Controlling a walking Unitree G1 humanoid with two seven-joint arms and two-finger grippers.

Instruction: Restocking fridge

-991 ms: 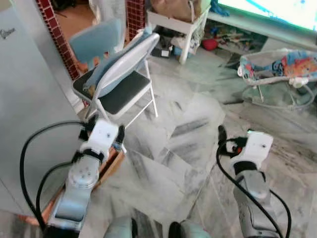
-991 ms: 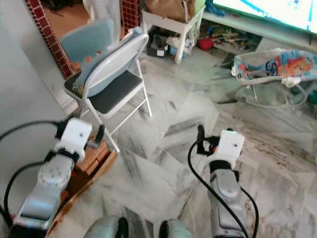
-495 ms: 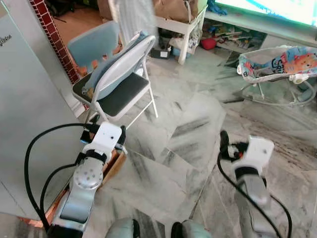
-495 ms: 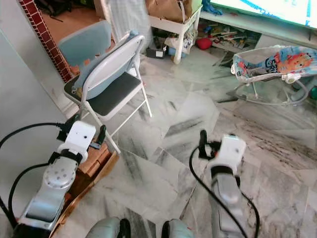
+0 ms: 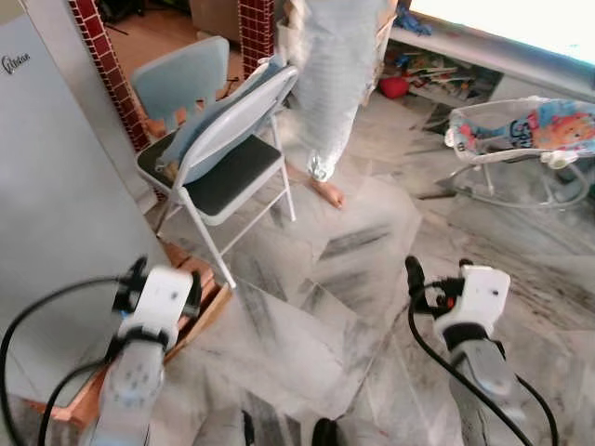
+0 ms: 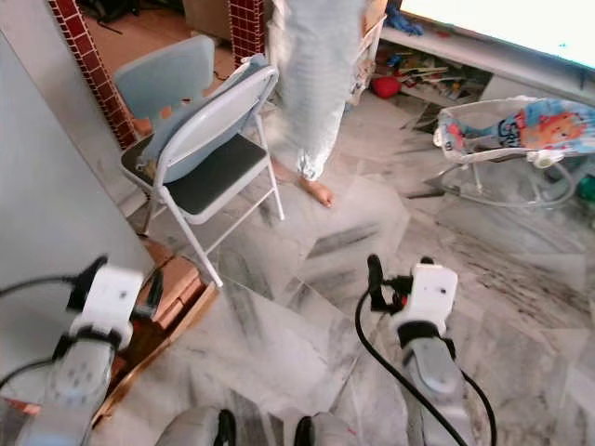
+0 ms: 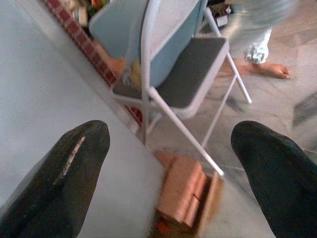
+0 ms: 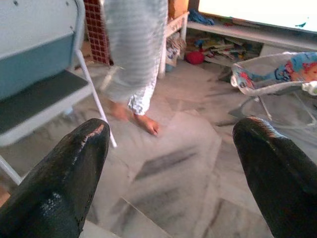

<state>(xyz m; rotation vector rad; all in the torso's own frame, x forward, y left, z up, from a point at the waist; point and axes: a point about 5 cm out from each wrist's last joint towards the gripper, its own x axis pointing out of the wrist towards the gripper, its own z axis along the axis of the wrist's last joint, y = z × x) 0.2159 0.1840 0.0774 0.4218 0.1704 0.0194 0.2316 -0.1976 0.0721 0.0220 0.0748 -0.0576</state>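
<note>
The fridge (image 5: 56, 214) runs down the left edge of my head view. At its foot, lower left, lies a wooden crate (image 5: 200, 297) on the floor, with my left claw (image 5: 158, 283) just above it. A folding chair (image 5: 228, 153) stands upper left of centre, beside the fridge, and a second chair (image 5: 181, 79) sits behind it. A person (image 5: 325, 84) stands at top centre, just right of the folding chair. A baby bouncer (image 5: 521, 139) sits at upper right. My right claw (image 5: 437, 279) hangs at lower right over the floor (image 5: 344, 279).
</note>
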